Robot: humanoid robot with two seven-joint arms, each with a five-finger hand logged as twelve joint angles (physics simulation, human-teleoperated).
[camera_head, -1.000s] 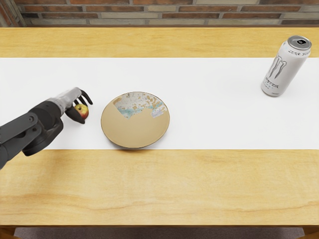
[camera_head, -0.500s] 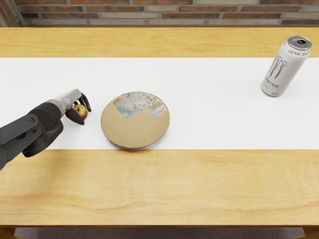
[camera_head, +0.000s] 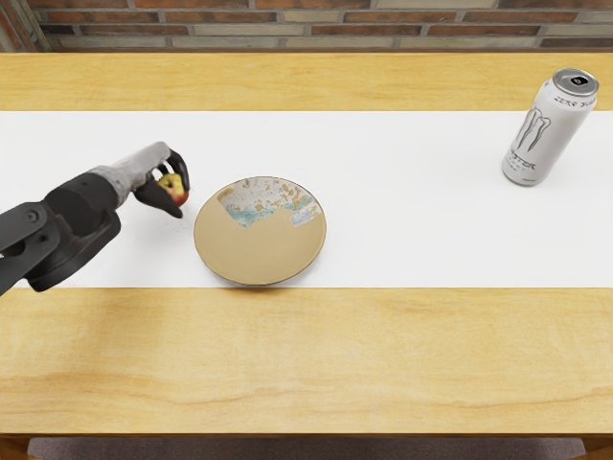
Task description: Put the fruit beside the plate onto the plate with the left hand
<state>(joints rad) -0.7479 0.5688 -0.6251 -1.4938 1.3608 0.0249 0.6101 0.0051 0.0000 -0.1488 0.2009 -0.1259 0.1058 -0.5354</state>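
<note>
Left hand [camera_head: 158, 182]: fingers curled around the apple [camera_head: 174, 187], apparently clear of the table [camera_head: 306, 355]; carry it level over the plate [camera_head: 259, 251] before releasing.

Small red-yellow apple [camera_head: 174, 186], clasped in the left hand [camera_head: 156, 181], just left of the round tan plate [camera_head: 259, 251]

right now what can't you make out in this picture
Head view only.
Fruit: mostly wrapped by the left hand; whether it touches the table is unclear.
Left arm: cut off by the left edge.
Right hand: out of view.
Can: fine print too small.
</note>
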